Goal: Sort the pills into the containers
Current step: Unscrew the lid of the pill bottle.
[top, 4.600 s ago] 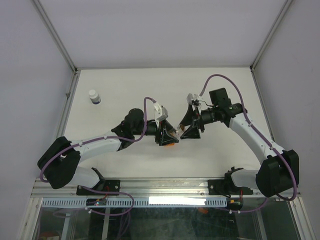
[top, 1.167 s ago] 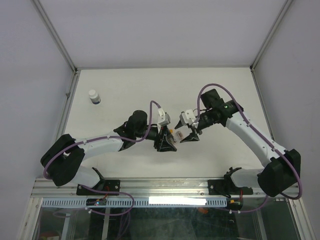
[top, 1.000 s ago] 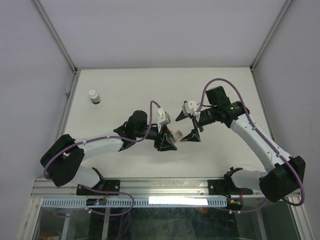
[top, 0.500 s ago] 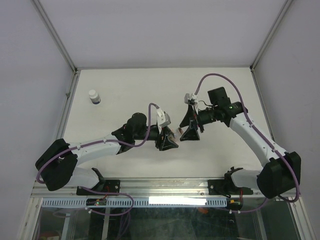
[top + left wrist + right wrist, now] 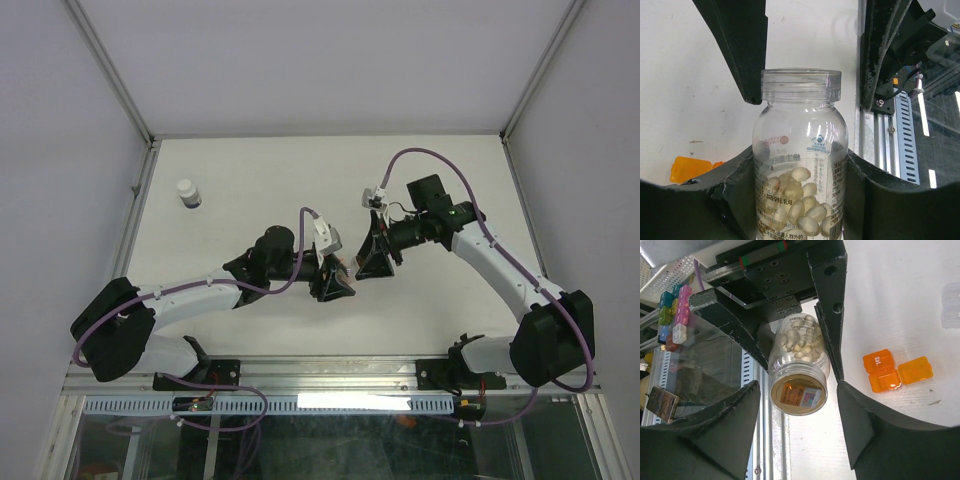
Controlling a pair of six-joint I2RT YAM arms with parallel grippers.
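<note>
My left gripper point(image 5: 333, 278) is shut on a clear plastic bottle point(image 5: 800, 165) and holds it by the body above the table. Pale oval pills point(image 5: 799, 197) fill its lower half. The bottle's wide clear top point(image 5: 798, 392) points at my right gripper point(image 5: 798, 390). That gripper's jaws stand on either side of the top, with a gap on each side. My right gripper point(image 5: 372, 258) meets the left one at the table's middle. A white bottle with a dark band point(image 5: 188, 193) stands far left.
An orange pill box point(image 5: 895, 371) with compartments lies on the white table just beside the grippers, also seen in the left wrist view as the orange pill box point(image 5: 690, 169). A clear plastic piece point(image 5: 952, 305) lies further off. The metal rail point(image 5: 900, 130) marks the near edge.
My right gripper has swung in over the bottle's top and its jaws have narrowed around it. The left gripper has kept its hold and has barely moved.
</note>
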